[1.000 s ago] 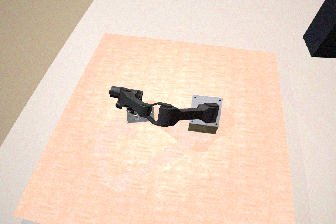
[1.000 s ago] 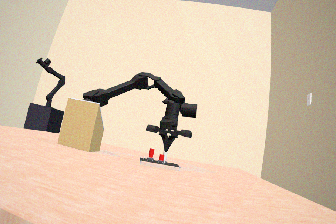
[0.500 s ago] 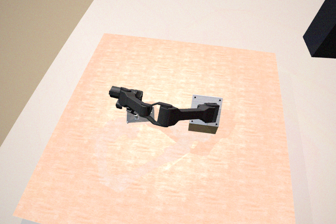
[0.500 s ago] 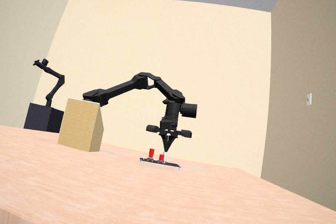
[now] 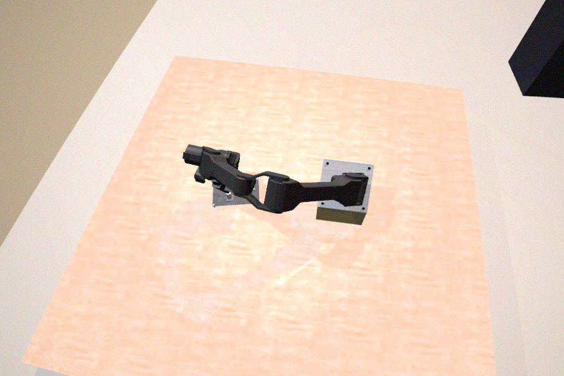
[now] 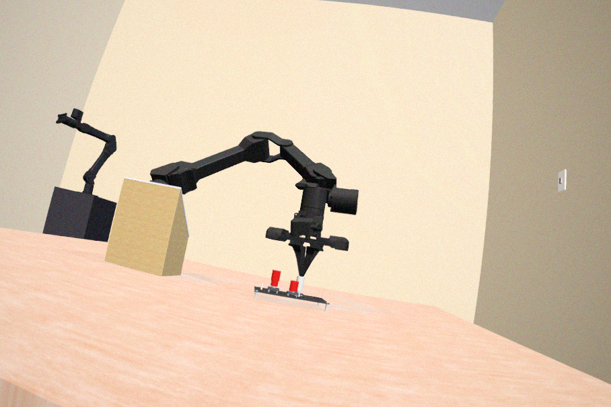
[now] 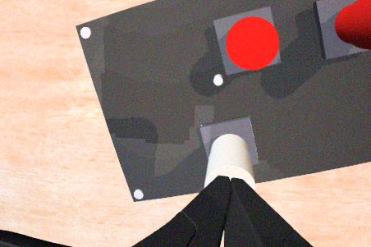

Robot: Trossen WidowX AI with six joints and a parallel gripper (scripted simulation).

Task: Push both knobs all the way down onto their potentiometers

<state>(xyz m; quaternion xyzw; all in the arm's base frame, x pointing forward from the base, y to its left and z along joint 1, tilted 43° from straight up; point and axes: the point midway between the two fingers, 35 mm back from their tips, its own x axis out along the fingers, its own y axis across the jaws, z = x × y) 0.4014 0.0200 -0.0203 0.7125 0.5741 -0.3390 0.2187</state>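
A cream wall (image 6: 345, 71) rose behind the pale orange wood-grained table (image 5: 273, 294) (image 6: 197, 333) (image 7: 37, 91), and a light switch (image 6: 561, 180) was set on the right-hand wall. Only the exterior view showed the 2nd black arm (image 6: 110, 144) in the background and the heights of the 3 knobs. The wrist view alone gave a close look at the square potentiometer bodies, while the top view showed 4 dark holes in the silver mounting plate (image 5: 325, 175).

The black robot arm (image 5: 317, 191) (image 6: 217, 160) reached out from its block (image 5: 339, 215) (image 6: 140, 229), arched over, and turned down at the wrist. Its gripper (image 5: 226, 190) (image 6: 302, 274) (image 7: 227, 189) pointed down with its 2 fingers closed together and nothing between them. The tips were at the top of the white knob (image 6: 301, 284) (image 7: 230, 157); whether they pressed on it could not be told.

The circuit board (image 5: 236, 201) (image 6: 309, 298) (image 7: 139, 91) stood on short legs out in front of the block. Its long axis ran slightly upward to the right in the wrist view, past the frame edge. The white knob stood roughly upright near a long edge of the board. Across from it were the shorter red knob (image 6: 293, 286) (image 7: 252, 43) and the taller red knob (image 6: 275, 278) (image 7: 357, 23), both also roughly upright.
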